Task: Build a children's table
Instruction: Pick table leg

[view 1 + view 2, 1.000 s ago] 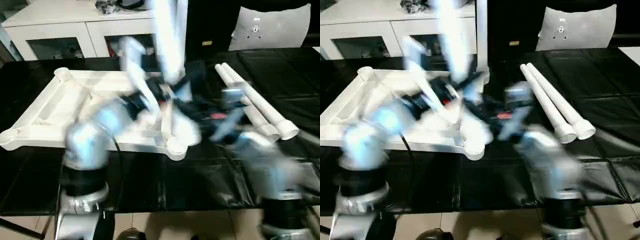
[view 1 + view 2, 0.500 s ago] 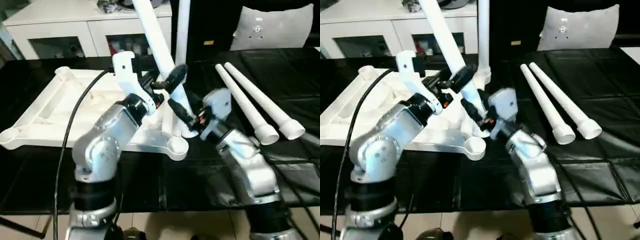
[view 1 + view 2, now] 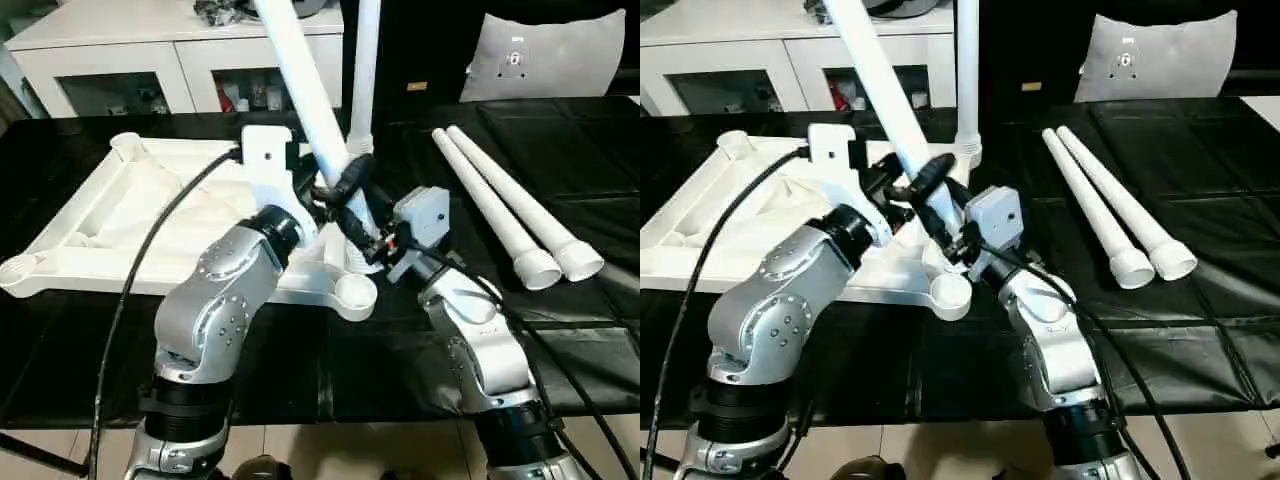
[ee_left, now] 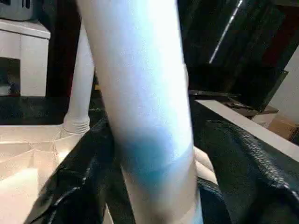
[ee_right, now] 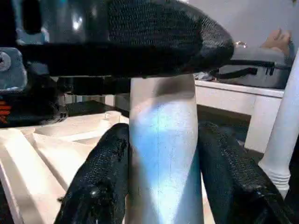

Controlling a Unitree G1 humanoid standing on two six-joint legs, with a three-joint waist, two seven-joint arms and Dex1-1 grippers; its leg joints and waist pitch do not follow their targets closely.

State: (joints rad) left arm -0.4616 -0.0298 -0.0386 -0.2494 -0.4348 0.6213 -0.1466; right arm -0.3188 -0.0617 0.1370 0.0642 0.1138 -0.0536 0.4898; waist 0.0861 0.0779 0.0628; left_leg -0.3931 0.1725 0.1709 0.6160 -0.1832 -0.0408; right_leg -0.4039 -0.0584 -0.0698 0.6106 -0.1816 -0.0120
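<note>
Nearest, the right gripper [image 3: 952, 238] pinches the tilted leg [image 3: 305, 85] low down between its jaws, above the tabletop's [image 3: 130, 215] near corner socket [image 3: 353, 293]. Just above, the left gripper [image 3: 340, 190] closes around it. Beyond stands an upright leg [image 3: 364, 70]; two spare legs [image 3: 505, 215] lie apart on the black desk [image 3: 560, 130].

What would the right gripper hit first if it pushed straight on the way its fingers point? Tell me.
The tilted leg itself: it already stands between the right gripper's fingers. Just past it, the left gripper crosses the same leg higher up. Beyond that lies the table top, though depth there is unclear.
</note>
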